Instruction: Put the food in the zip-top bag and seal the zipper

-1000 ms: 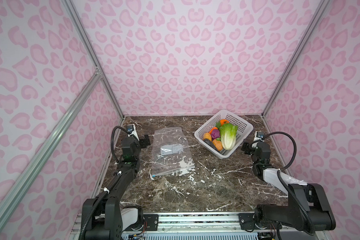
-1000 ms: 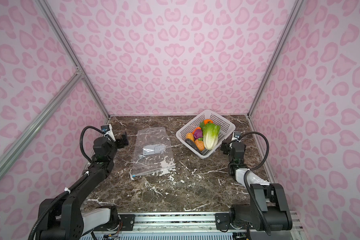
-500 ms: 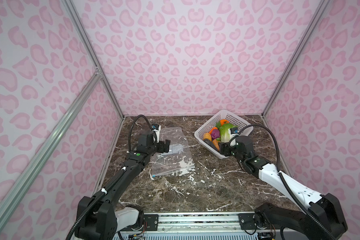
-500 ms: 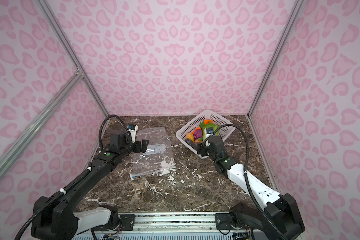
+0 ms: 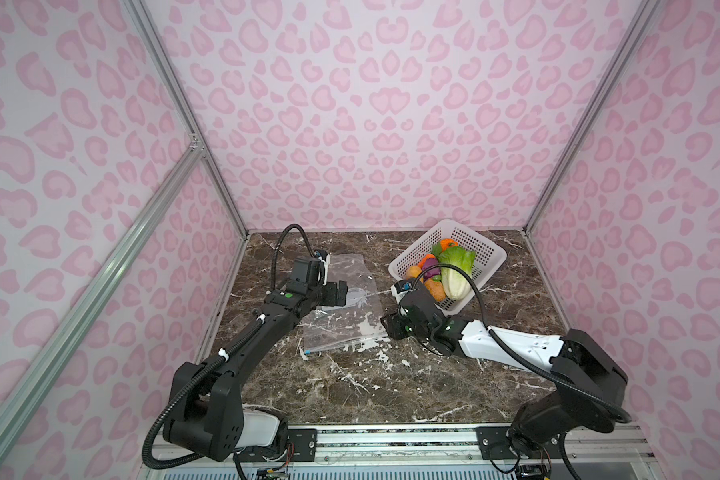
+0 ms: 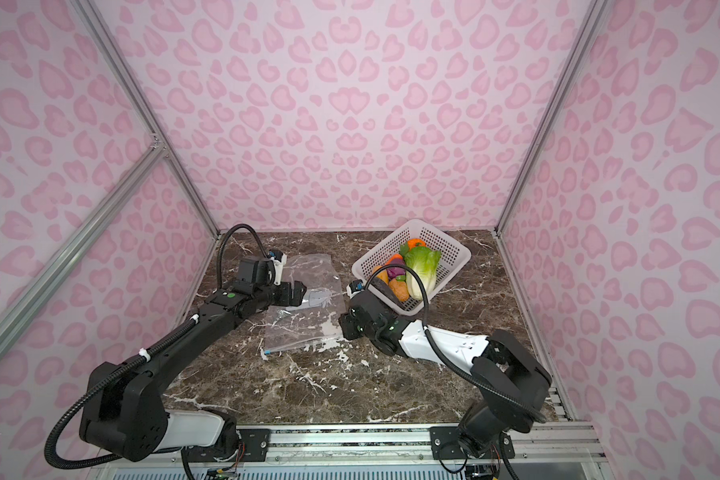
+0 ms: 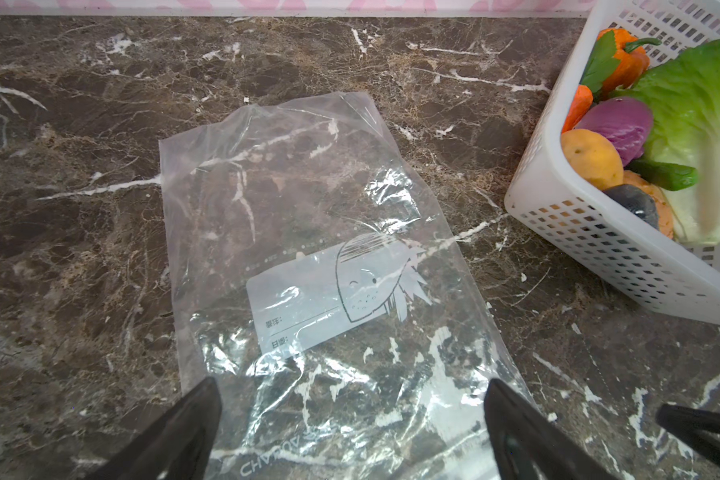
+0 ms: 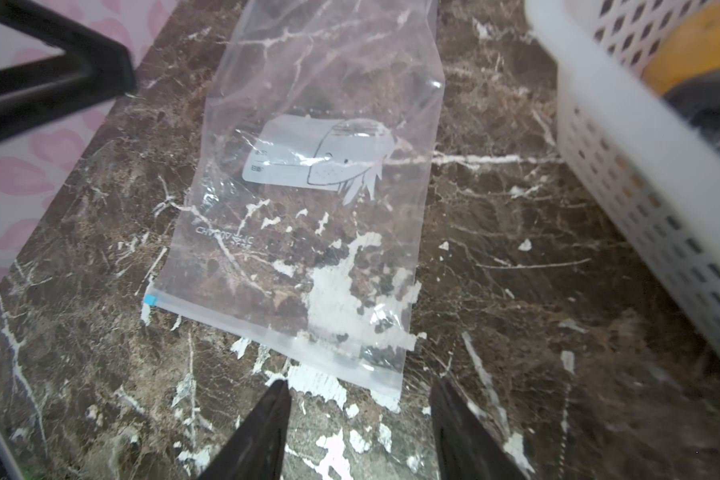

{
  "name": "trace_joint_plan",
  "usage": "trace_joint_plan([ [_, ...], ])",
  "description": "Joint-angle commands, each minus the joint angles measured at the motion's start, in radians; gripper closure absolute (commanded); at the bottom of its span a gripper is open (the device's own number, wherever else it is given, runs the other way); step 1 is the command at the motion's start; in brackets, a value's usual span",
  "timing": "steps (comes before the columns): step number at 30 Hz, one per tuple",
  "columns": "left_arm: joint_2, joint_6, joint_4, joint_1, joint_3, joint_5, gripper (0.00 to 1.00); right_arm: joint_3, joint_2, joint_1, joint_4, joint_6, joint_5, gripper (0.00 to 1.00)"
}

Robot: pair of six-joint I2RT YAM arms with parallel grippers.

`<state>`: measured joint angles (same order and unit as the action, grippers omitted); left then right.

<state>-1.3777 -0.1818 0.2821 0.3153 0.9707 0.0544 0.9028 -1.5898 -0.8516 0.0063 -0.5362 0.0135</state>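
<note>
**Item count.** One zip-top bag lies flat on the bench. In both top views it is left of one white perforated basket and apart from it. The bag carries one grey label patch and one zipper along the short edge nearest the arm bases. One blue slider tab sits at the zipper's left end.

**Food.** All food is in the basket:
- one cabbage
- one purple piece
- one yellow-orange piece
- one dark grey piece
- one dark green piece
- one orange pumpkin
- one carrot

The pieces overlap, so the total cannot be confirmed.

**Tools: two.**
- The left tool is released, jaws wide apart, over the bag just beside the label patch.
- The right tool is closing, jaws part-way open and clamping nothing, at the zipper's right-hand corner. Whether it touches the bag cannot be told.
</note>
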Motion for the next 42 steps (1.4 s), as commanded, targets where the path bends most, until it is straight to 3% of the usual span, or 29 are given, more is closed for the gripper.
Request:
trace_joint_plan([
  [1, 0.001, -0.020, 0.008, 0.001, 0.018, -0.001, 0.00, 0.001, -0.067, -0.003, 0.072, -0.062, -0.028, 0.44],
  [9, 0.003, -0.024, 0.011, 0.001, 0.020, 0.006, 0.00, 0.088, -0.254, 0.004, 0.100, -0.055, -0.036, 0.46],
  [18, 0.005, -0.038, 0.016, 0.001, 0.023, 0.015, 0.01, 0.151, -0.360, 0.005, 0.084, -0.057, -0.019, 0.47],
  [20, 0.007, -0.038, 0.014, 0.001, 0.023, 0.019, 0.01, 0.153, -0.367, 0.006, 0.088, -0.054, -0.012, 0.57],
  [26, 0.016, -0.020, 0.012, 0.002, 0.025, 0.053, 0.02, 0.163, -0.340, 0.011, 0.077, -0.025, 0.021, 1.00],
  [34, 0.086, 0.078, 0.054, 0.024, 0.018, 0.068, 0.03, 0.230, -0.242, 0.029, -0.127, 0.168, 0.050, 1.00],
  [42, 0.154, 0.202, 0.190, 0.208, 0.023, -0.056, 0.05, 0.281, -0.146, 0.114, -0.317, 0.302, 0.163, 1.00],
])
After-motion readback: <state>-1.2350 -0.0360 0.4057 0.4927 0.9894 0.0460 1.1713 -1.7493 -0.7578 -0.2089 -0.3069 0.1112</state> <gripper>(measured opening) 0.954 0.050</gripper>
